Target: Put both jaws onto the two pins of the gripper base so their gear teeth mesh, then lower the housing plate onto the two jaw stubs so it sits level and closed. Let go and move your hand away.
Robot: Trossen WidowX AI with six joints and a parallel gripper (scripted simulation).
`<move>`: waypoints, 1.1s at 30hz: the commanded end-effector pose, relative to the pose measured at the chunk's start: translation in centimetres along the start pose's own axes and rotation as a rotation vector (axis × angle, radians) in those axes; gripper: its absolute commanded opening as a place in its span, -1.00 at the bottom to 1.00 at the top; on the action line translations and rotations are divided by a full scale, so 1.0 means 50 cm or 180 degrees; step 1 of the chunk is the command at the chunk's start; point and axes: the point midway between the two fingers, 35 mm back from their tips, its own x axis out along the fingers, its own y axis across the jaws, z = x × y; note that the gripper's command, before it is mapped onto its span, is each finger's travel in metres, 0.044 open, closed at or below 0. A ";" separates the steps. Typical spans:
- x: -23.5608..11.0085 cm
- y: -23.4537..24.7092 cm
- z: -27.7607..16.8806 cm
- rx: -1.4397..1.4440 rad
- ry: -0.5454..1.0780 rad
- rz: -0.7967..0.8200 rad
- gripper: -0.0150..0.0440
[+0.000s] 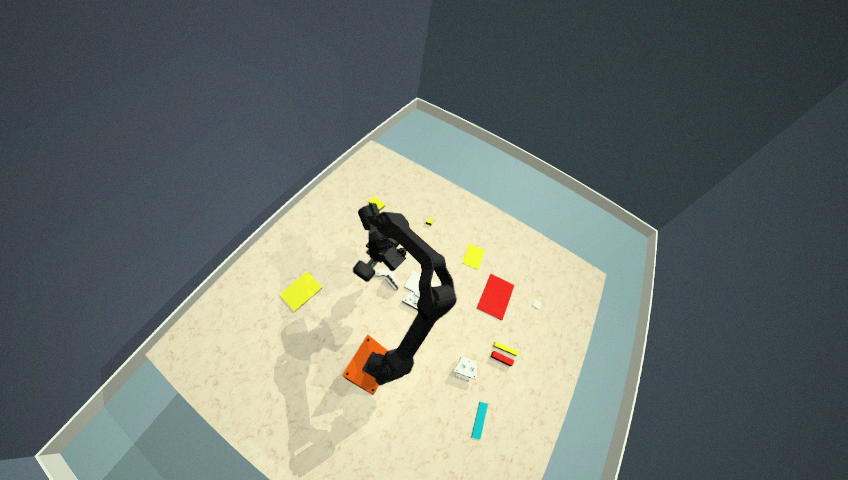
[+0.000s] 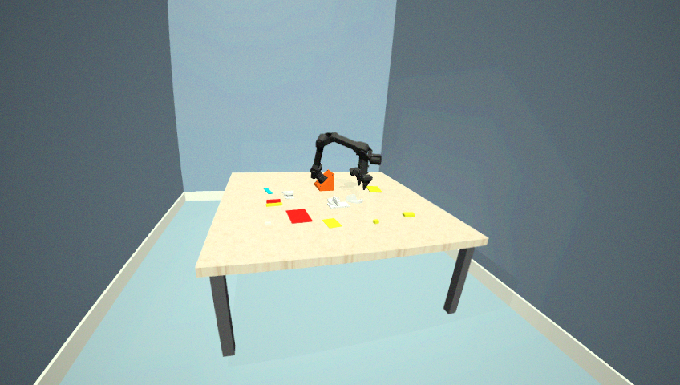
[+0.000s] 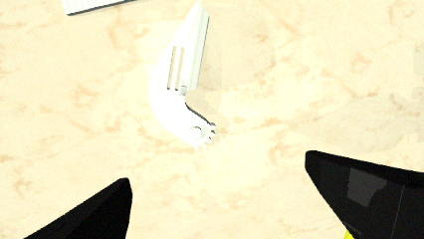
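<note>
A loose white jaw [image 1: 388, 279] [image 2: 354, 199] [image 3: 161, 95] lies on the table, its toothed end nearest my fingers in the wrist view. My gripper [image 1: 378, 265] [image 2: 362, 185] [image 3: 220, 173] is open and empty above the table, beside that toothed end. The white gripper base [image 1: 412, 281] [image 2: 340, 205] [image 3: 95, 4] lies near the jaw, partly hidden by the arm in the top view. Another white part [image 2: 334, 200] stands up at the base, seemingly the other jaw; its seating is too small to tell. The white housing plate [image 1: 465, 366] [image 2: 288, 193] sits apart, on the far side of the arm.
An orange block [image 1: 357, 366] [image 2: 327, 183] is at the arm's foot. A yellow plate [image 1: 301, 291] [image 2: 374, 189] lies near the gripper. A red plate [image 1: 495, 296] [image 2: 299, 216], a cyan bar [image 1: 479, 420] [image 2: 268, 190] and several small yellow pieces lie around.
</note>
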 end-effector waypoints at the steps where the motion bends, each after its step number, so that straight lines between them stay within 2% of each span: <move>1: 0.000 0.000 0.000 0.0000 0.0000 0.0000 1.00; 23: 0.000 0.000 0.000 0.0000 0.0000 0.0000 1.00; 33: 0.000 0.000 0.000 0.0000 0.0000 0.0000 0.11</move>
